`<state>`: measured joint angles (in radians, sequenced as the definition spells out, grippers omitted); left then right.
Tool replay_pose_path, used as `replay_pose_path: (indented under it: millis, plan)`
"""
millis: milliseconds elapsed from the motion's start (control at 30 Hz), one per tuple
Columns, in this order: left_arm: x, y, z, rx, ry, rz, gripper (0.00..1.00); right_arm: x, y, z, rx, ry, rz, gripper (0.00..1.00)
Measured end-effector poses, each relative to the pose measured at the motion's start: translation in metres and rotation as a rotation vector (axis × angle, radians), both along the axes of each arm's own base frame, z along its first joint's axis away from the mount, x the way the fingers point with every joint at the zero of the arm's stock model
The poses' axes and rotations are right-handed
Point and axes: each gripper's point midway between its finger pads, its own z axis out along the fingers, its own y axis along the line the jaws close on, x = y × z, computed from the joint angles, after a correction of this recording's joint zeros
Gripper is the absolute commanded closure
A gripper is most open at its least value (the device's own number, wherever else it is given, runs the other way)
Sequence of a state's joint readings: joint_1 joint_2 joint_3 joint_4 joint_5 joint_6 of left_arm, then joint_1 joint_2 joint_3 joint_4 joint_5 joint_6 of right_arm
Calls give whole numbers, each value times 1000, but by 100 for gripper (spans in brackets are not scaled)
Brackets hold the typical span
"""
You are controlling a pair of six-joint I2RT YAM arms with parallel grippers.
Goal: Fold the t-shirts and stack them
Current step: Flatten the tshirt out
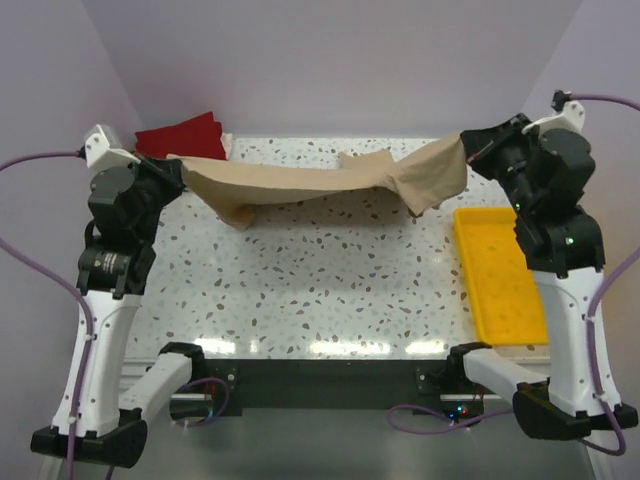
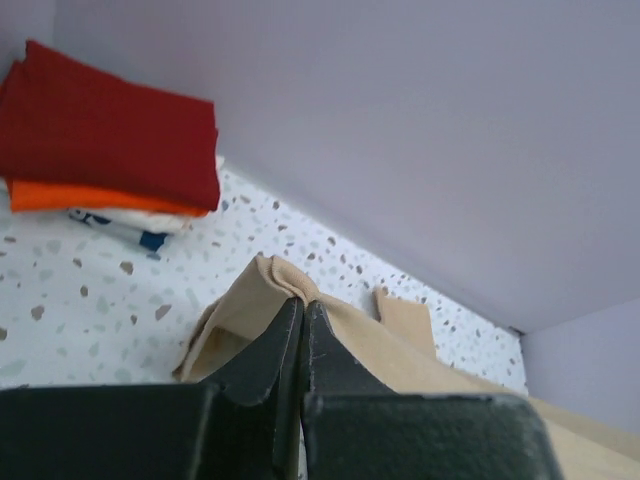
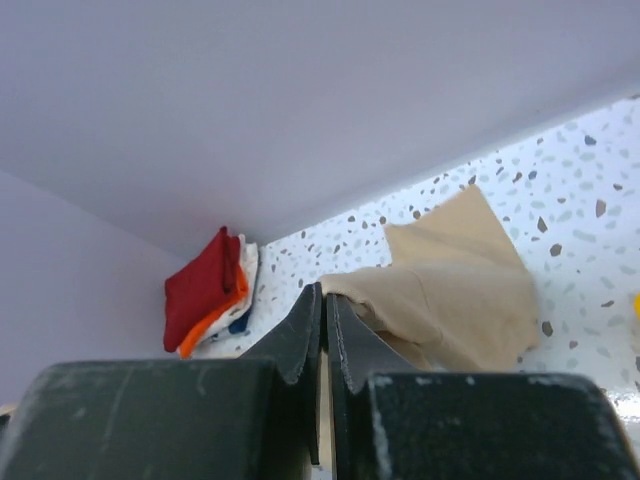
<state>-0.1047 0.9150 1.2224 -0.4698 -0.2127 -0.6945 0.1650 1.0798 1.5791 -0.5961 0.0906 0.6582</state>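
Note:
The tan t-shirt [image 1: 320,183] hangs stretched between both grippers over the far part of the table, sagging in the middle. My left gripper [image 1: 178,170] is shut on its left end; the left wrist view shows cloth [image 2: 262,290] pinched at my gripper [image 2: 303,305]. My right gripper [image 1: 470,150] is shut on the right end; the right wrist view shows cloth [image 3: 440,300] pinched at my gripper [image 3: 324,292]. A stack of folded dark red, orange and white t-shirts [image 1: 183,136] lies at the far left corner, also seen in the left wrist view [image 2: 110,150] and the right wrist view [image 3: 205,290].
A yellow plastic tray [image 1: 500,270] sits on the right side of the speckled table [image 1: 320,290]. A lilac wall [image 1: 330,60] closes the back and sides. Purple cables run off both arms.

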Motion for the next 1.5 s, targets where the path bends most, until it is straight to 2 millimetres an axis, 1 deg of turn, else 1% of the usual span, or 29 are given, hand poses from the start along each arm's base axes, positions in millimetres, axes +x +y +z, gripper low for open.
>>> replay_pose_path:
  millis: [33, 100, 167, 267, 333, 367, 433, 467, 500, 567, 633, 733, 833, 867, 900, 933, 967, 1000, 1033, 1067, 1133, 1200, 1267, 1367, 1433, 1467, 1500]
  plan:
    - [-7, 1, 15, -3, -37, 0, 100, -8, -2, 12, -4, -21, -1, 100]
    - [-21, 2, 44, -7, -109, 0, 100, -30, -7, 45, -11, -85, -2, 100]
    - [-32, 4, 68, -9, -166, 1, 100, -50, -11, 77, -17, -158, -3, 100]
    - [-48, 6, 102, -15, -246, 5, 100, -75, -16, 114, -25, -244, -5, 100]
    - [-55, 8, 119, -19, -289, 10, 100, -90, -19, 133, -28, -298, -8, 100]
    - [-56, 8, 123, -18, -302, 11, 100, -93, -19, 139, -28, -316, -9, 100]
    - [-53, 9, 129, -13, -315, 16, 100, -97, -20, 147, -28, -342, -11, 100]
    - [-48, 9, 129, -8, -312, 18, 100, -94, -20, 148, -30, -345, -11, 100]
    - [-41, 9, 128, -6, -308, 20, 100, -89, -19, 148, -30, -346, -11, 100]
    - [-21, 7, 122, -4, -292, 21, 100, -71, -16, 146, -29, -343, -11, 100]
    - [8, 4, 115, -3, -277, 21, 100, -40, -11, 140, -28, -331, -10, 100]
    - [56, -1, 98, 1, -248, 20, 100, 16, -2, 124, -31, -288, -10, 100]
    - [119, -8, 67, 12, -184, 14, 100, 80, 9, 102, -38, -236, -8, 100]
    - [135, -10, 62, 17, -176, 11, 100, 105, 13, 94, -40, -225, -6, 100]
    - [156, -11, 55, 21, -159, 8, 100, 127, 17, 84, -43, -208, -6, 100]
    - [177, -13, 51, 25, -155, 4, 100, 149, 20, 75, -46, -191, -5, 100]
    - [193, -13, 51, 28, -162, 0, 100, 163, 22, 72, -48, -189, -5, 100]
    - [211, -12, 51, 30, -165, -3, 100, 179, 25, 71, -51, -191, -5, 100]
    - [229, -10, 55, 31, -180, -8, 100, 195, 27, 74, -51, -211, -6, 100]
    - [244, -6, 61, 31, -202, -13, 100, 206, 29, 79, -52, -237, -7, 100]
    - [265, 4, 76, 30, -250, -17, 100, 216, 30, 89, -57, -278, -11, 100]
    - [275, 21, 96, 34, -311, -17, 100, 217, 27, 99, -60, -319, -26, 100]
    - [276, 39, 114, 39, -366, -15, 100, 209, 24, 112, -65, -364, -37, 100]
    - [268, 57, 133, 53, -430, -11, 100, 188, 19, 123, -72, -392, -48, 100]
    - [261, 59, 135, 57, -449, -19, 100, 172, 15, 123, -73, -401, -57, 100]
    - [259, 58, 131, 54, -443, -26, 100, 166, 13, 117, -75, -388, -63, 100]
    - [254, 55, 122, 51, -430, -36, 100, 156, 10, 108, -77, -375, -68, 100]
